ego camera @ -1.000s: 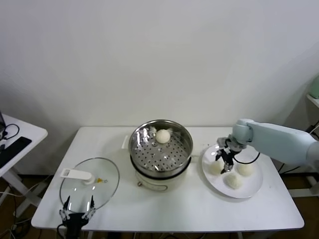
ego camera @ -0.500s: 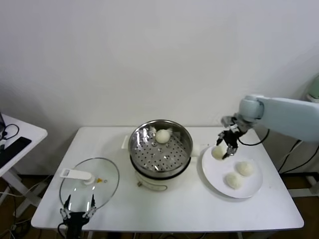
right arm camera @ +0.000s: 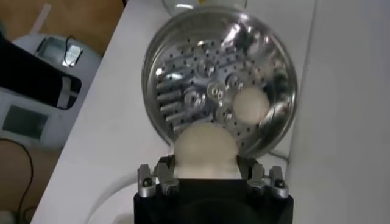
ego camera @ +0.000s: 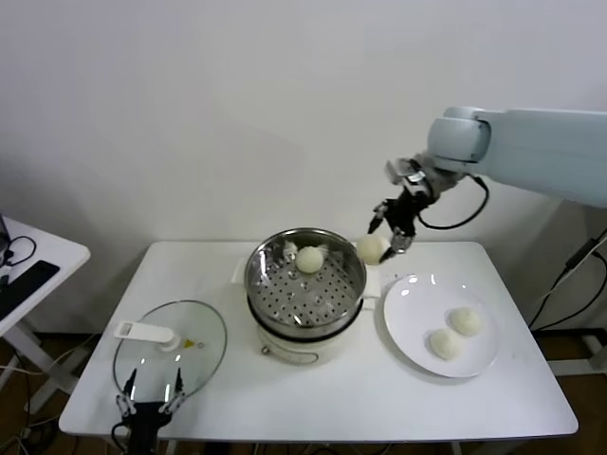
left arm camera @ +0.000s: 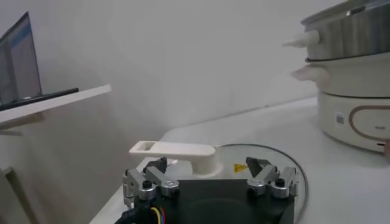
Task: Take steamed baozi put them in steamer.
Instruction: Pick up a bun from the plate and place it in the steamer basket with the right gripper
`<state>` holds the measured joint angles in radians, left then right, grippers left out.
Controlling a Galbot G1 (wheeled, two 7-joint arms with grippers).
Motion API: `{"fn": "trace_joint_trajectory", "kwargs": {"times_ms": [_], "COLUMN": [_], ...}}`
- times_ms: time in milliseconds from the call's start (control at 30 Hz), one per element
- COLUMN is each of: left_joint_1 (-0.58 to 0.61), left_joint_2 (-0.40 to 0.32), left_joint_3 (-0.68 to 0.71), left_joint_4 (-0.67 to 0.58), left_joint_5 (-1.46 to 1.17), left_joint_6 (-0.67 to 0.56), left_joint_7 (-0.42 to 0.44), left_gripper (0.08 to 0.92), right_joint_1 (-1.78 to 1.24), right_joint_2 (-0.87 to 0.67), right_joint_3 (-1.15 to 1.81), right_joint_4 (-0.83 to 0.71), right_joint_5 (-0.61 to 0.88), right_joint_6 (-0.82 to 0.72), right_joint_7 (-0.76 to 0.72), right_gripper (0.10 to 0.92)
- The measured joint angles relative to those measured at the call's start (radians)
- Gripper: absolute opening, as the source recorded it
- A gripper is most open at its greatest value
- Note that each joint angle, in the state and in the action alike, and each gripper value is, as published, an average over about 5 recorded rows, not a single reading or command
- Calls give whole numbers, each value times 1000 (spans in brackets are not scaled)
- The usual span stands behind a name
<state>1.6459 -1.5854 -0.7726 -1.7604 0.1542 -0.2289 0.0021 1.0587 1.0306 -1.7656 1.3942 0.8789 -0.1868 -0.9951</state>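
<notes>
Head view: right hand (ego camera: 391,235) gripping one steamed baozi (ego camera: 370,248) in the air, just beside the right rim of the steamer (ego camera: 305,282) and clear of the desk (ego camera: 379,398). A second bun (ego camera: 309,259) lying at the far side of the perforated basket; two more buns (ego camera: 455,332) resting on the white plate (ego camera: 408,313), right of the pot. Left hand (ego camera: 148,403) hanging at the near desk edge, fingers spread apart, gripping nothing, just before the glass lid (ego camera: 194,365) with its white handle (ego camera: 146,333).

Left wrist view: left hand (left arm camera: 210,181) standing released short of the lid handle (left arm camera: 173,150); cream pot base (left arm camera: 356,119) standing further along the desk.

Right wrist view: right hand (right arm camera: 210,176) clenching the cream-white bun (right arm camera: 204,148) above the basket rim (right arm camera: 149,91); the other bun (right arm camera: 251,105) sitting inside.
</notes>
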Motion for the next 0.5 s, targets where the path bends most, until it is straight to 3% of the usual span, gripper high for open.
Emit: {"fn": "trace_joint_trajectory", "kwargs": {"times_ms": [500], "left_joint_1": [-5], "left_joint_2": [-6], "left_joint_3": [10], "left_joint_4": [-3], "left_joint_5": [3], "left_joint_6": [2], "left_joint_7": [0], "left_gripper": [823], "right_joint_1": [-164], "right_joint_2": [233], "right_joint_3": [109], "right_joint_4": [-88], "right_joint_5": [12], "right_joint_6": [-96], "right_joint_7": [105], "right_gripper": [671]}}
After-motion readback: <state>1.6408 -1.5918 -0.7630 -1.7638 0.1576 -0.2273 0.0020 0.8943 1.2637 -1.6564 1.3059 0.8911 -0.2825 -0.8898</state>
